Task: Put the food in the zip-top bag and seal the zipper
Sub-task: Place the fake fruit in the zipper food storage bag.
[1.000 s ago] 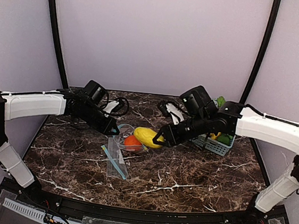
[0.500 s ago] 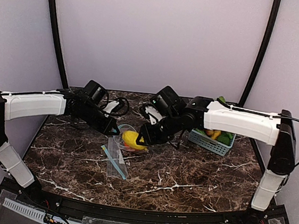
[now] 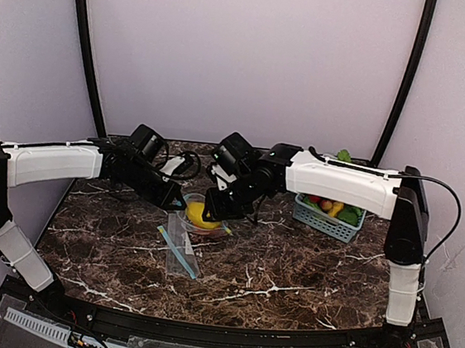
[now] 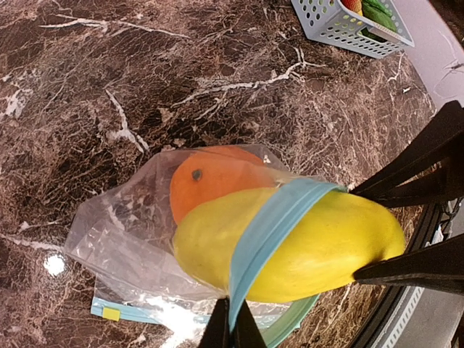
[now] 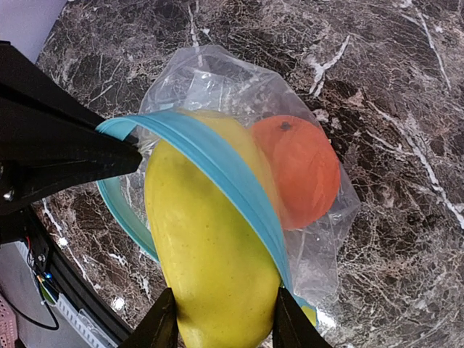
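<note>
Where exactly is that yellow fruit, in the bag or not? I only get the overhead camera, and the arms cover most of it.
Observer: Not quite. The right wrist camera shows the yellow fruit only partway through the mouth of the bag, with the blue zipper strip lying across it.
Operator: Is anything fully inside?
Observer: Yes, an orange ball sits behind the yellow fruit, inside the bag.
Operator: What keeps the mouth open?
Observer: The left wrist camera shows the left gripper pinching the zipper strip.
</note>
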